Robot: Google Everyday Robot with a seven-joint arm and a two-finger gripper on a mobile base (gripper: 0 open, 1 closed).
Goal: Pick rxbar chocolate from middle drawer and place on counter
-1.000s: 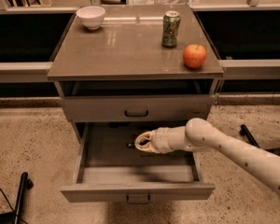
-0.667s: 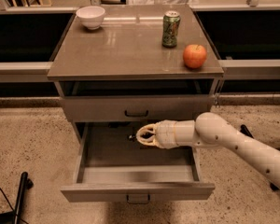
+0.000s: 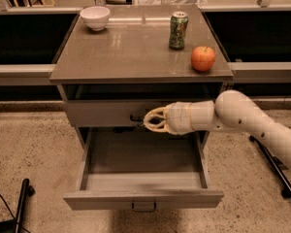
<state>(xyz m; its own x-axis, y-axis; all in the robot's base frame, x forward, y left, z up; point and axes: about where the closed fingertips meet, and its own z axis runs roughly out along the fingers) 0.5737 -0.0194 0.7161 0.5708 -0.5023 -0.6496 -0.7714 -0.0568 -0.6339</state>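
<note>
The middle drawer (image 3: pixel 143 198) is pulled wide open, and its bare floor shows no bar. My gripper (image 3: pixel 150 120) hangs above the drawer's back part, in front of the closed drawer front above it, pointing left. Its fingers are closed on a small dark sliver at their tips, the rxbar chocolate (image 3: pixel 139 125), most of which is hidden by the fingers. The counter (image 3: pixel 131 52) is the glossy grey-brown top above the gripper.
On the counter stand a white bowl (image 3: pixel 95 17) at the back left, a green drink can (image 3: pixel 178 30) and a red apple (image 3: pixel 203 58) at the right. A dark pole (image 3: pixel 22 203) lies on the floor at lower left, and a black stand leg (image 3: pixel 274 164) at the right.
My gripper has risen from the drawer floor to the level of the drawer front above, carrying the dark bar up with it. The drawer floor is now bare.
</note>
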